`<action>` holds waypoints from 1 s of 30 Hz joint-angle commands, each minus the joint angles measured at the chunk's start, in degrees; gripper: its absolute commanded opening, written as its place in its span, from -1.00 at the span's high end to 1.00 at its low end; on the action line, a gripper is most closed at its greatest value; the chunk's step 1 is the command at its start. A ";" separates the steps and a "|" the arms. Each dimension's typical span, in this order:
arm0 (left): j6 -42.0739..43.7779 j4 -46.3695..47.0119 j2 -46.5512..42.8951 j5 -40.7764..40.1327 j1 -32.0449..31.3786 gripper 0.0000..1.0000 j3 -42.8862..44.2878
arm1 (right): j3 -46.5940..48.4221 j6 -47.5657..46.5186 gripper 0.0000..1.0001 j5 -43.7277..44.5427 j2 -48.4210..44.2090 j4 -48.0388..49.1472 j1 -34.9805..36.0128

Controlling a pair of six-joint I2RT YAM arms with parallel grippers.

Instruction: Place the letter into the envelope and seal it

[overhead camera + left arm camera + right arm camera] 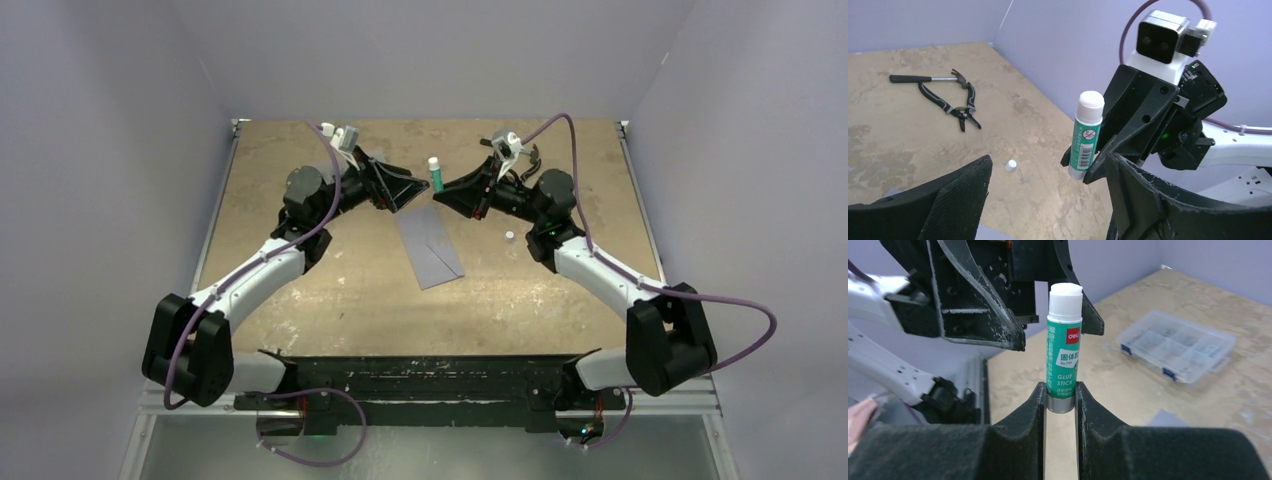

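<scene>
While our right gripper (1060,392) pinches the glue stick (1064,355) upright by its base, the left gripper (1048,161) stands spread beside it. The envelope (430,245) lies mid-table (300,290), thin, light and limp; we judge its flap edge the best hold. We cannot see the letter.

The glue stick (1064,355) has a green label reading "deli" in white near the top, then the Chinese characters 固体胶 over a tiny "No." line too small to read, then "GLUE STICK", and the left wrist view shows a small round sign on another side.
</scene>
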 commanded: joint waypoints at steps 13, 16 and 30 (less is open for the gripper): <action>-18.47 33.75 3.90 6.99 -1.34 -0.51 -7.51 | -3.15 16.23 0.74 -2.34 0.68 20.67 3.74; -19.71 36.35 4.34 8.05 -1.34 -0.50 -7.30 | -2.99 15.53 0.74 -2.80 1.01 19.35 3.81; -18.63 29.97 6.05 8.65 -1.34 0.10 -5.15 | -1.45 12.56 0.77 -9.96 2.93 18.10 4.02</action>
